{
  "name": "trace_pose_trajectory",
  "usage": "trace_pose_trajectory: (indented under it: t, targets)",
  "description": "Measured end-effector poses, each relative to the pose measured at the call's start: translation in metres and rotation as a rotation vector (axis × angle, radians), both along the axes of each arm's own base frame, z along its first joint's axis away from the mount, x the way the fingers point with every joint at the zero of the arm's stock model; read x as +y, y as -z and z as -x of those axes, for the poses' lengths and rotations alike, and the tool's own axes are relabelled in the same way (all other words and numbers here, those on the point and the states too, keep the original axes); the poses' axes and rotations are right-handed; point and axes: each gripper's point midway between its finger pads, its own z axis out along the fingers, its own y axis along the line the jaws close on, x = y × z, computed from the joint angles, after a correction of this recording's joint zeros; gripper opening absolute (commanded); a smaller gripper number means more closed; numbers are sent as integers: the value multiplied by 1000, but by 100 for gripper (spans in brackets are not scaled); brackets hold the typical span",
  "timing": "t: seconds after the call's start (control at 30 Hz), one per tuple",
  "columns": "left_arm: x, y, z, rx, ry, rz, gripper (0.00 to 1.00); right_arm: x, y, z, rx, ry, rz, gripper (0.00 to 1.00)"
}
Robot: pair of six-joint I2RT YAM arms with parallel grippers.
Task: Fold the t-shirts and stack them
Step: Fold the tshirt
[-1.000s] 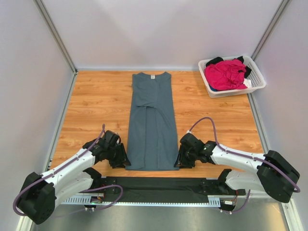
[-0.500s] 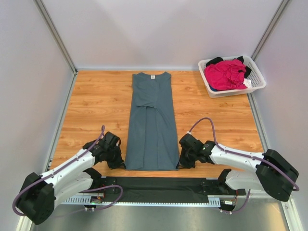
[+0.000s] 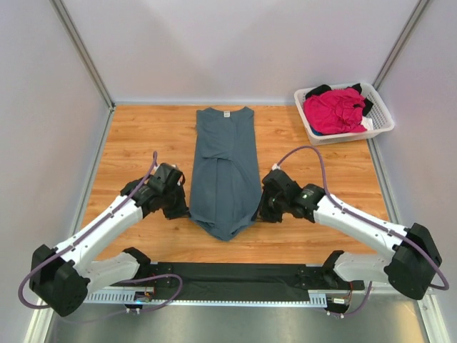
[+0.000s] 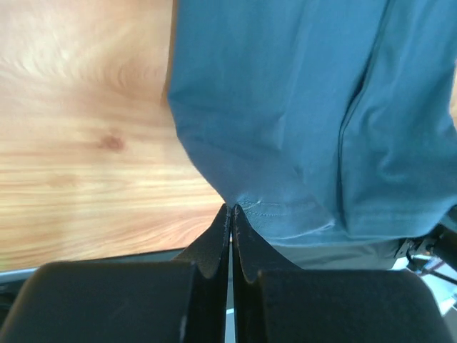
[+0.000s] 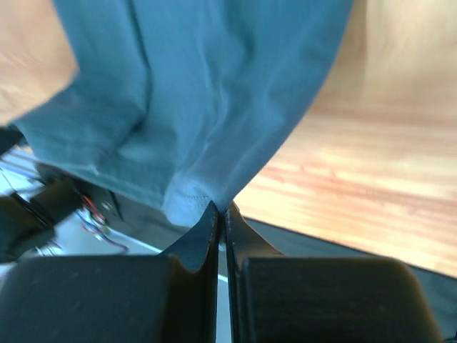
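A slate blue-grey t-shirt point(image 3: 225, 171), folded lengthwise into a narrow strip, is laid down the middle of the wooden table point(image 3: 143, 143), its collar at the far edge. A small neck label point(image 3: 227, 113) is seen inside the collar; its writing is too small to be read. The left gripper point(image 4: 230, 211) is closed tight on the near left hem corner, and the right gripper point(image 5: 220, 209) is pinched on the near right corner. Between them the hem sags to a point. A magenta-pink t-shirt point(image 3: 334, 108) and a black t-shirt point(image 3: 319, 91) are heaped in the white slatted basket point(image 3: 382, 114) at the far right corner.
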Motion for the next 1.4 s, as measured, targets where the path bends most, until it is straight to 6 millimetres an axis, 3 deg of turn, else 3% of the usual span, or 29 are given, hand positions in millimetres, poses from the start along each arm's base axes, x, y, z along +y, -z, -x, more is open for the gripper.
trace_pose_trajectory:
  t: [0.13,0.27,0.43,0.6,0.7,0.9,1.13,1.4]
  targets:
    - [-2,-23,-32,-54,6,-61,0,-6,-21,-46,-55,63,-6,0]
    - [4,-33,-65,-75,-27,-112,0,-14,-23,-83,-60,93,29,1]
    - [15,-37,-106,-72,-66,-150,0,-17,-20,-126,-40,91,45,1]
    - [9,-38,-153,-81,-64,-169,0,-21,-13,-171,-17,78,58,0]
    - [8,-31,-171,-73,-66,-180,0,-21,-7,-194,-6,60,54,0]
    - [8,-9,-208,-35,-74,-203,0,-25,10,-218,41,40,39,1]
    - [4,7,-222,-5,-57,-205,0,-29,16,-239,68,29,2,0]
    - [-7,5,-240,-33,-23,-174,0,-30,21,-255,88,6,-24,0]
